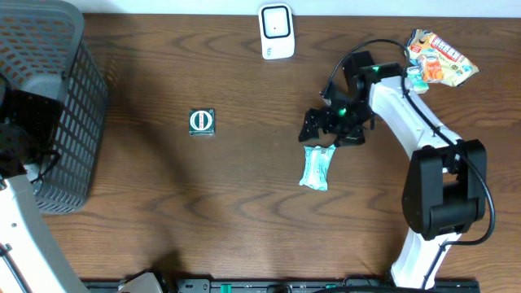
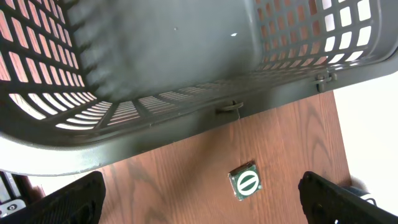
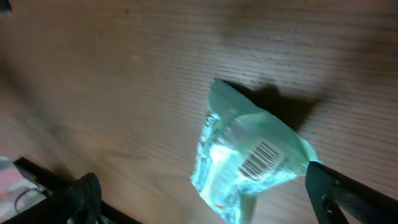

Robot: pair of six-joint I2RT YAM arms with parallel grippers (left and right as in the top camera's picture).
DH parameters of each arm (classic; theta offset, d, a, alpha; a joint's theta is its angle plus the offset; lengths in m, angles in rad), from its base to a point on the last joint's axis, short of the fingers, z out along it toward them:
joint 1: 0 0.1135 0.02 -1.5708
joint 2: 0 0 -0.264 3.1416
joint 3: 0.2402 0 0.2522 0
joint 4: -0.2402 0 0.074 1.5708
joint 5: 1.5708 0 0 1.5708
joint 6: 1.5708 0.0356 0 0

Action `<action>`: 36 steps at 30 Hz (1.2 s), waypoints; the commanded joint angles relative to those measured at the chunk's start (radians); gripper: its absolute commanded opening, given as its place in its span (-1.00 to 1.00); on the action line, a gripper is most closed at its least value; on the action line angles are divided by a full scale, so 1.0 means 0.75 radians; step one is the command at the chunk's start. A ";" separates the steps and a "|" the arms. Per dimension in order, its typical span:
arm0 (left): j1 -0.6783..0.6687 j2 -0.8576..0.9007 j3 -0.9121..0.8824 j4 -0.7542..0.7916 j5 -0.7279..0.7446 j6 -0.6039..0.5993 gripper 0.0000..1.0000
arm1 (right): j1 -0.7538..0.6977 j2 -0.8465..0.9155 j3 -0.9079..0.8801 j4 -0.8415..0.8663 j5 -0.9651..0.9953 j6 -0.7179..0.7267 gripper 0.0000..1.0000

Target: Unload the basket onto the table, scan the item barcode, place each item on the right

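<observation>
Right claw (image 1: 330, 129) had its jaws wide apart and gripped nothing, sitting just at the far end of the pale green packet (image 1: 317, 168). The packet lay flat on the table (image 1: 244, 220) right of centre, barcode (image 3: 261, 158) facing up. Left claw (image 2: 202, 204) was likewise spread and empty by the grey basket (image 1: 77, 122) at the left edge, with the white scanner (image 1: 277, 31) at the far edge, well apart from the packet.

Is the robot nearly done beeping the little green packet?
Hard to say what is done: nothing shows a scan. In hand: nothing; the right tool hangs open over the pale green plastic packet, lying on the brown wooden table, barcode up. Left, probably: pick it up and show the barcode to the white plastic scanner.
</observation>
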 commanded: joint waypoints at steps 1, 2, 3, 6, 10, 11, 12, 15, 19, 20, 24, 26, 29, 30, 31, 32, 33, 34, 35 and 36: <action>0.005 0.001 0.004 -0.004 -0.008 -0.003 0.96 | 0.016 -0.027 -0.003 0.010 -0.033 0.069 0.98; 0.005 0.001 0.004 -0.004 -0.008 -0.002 0.96 | 0.009 -0.027 -0.001 0.009 -0.036 0.070 0.89; 0.005 0.001 0.004 -0.004 -0.008 -0.002 0.95 | 0.003 -0.029 0.000 0.010 -0.057 0.076 0.87; 0.005 0.001 0.004 -0.004 -0.008 -0.003 0.96 | -0.025 -0.035 0.009 0.005 -0.173 0.074 0.91; 0.005 0.001 0.004 -0.004 -0.008 -0.002 0.96 | -0.068 -0.057 0.011 -0.018 -0.185 0.068 0.87; 0.005 0.001 0.004 -0.004 -0.008 -0.002 0.95 | -0.073 -0.057 0.011 -0.026 -0.184 0.067 0.82; 0.005 0.001 0.004 -0.004 -0.008 -0.002 0.96 | -0.074 -0.056 0.011 -0.033 -0.184 0.061 0.75; 0.005 0.001 0.004 -0.004 -0.008 -0.003 0.96 | -0.069 -0.056 0.011 -0.050 -0.168 0.023 0.64; 0.005 0.001 0.004 -0.004 -0.008 -0.002 0.95 | -0.054 -0.056 0.009 -0.069 -0.160 -0.003 0.45; 0.005 0.001 0.004 -0.004 -0.008 -0.002 0.95 | -0.049 -0.056 0.009 -0.074 -0.160 -0.005 0.41; 0.005 0.001 0.004 -0.004 -0.008 -0.002 0.96 | -0.033 -0.056 0.009 -0.107 -0.159 -0.065 0.28; 0.005 0.001 0.004 -0.004 -0.008 -0.002 0.96 | -0.027 -0.056 0.007 -0.124 -0.160 -0.081 0.28; 0.005 0.001 0.004 -0.004 -0.008 -0.003 0.95 | -0.022 -0.056 0.007 -0.131 -0.154 -0.081 0.28; 0.005 0.001 0.004 -0.004 -0.008 -0.002 0.96 | -0.020 -0.055 0.007 -0.133 -0.140 -0.081 0.28; 0.005 0.001 0.004 -0.004 -0.008 -0.002 0.95 | -0.019 -0.055 0.007 -0.139 -0.111 -0.078 0.28; 0.005 0.001 0.004 -0.004 -0.008 -0.002 0.95 | -0.018 -0.054 0.006 -0.144 -0.076 -0.062 0.26; 0.005 0.001 0.004 -0.004 -0.008 -0.002 0.95 | -0.018 -0.053 0.005 -0.147 -0.037 -0.036 0.26; 0.005 0.001 0.004 -0.004 -0.008 -0.002 0.95 | -0.019 -0.053 -0.005 -0.143 0.021 0.003 0.24; 0.005 0.001 0.004 -0.004 -0.008 -0.003 0.95 | -0.019 -0.053 -0.011 -0.141 0.043 0.018 0.22; 0.005 0.001 0.004 -0.004 -0.008 -0.002 0.96 | -0.019 -0.051 -0.019 -0.139 0.056 0.024 0.19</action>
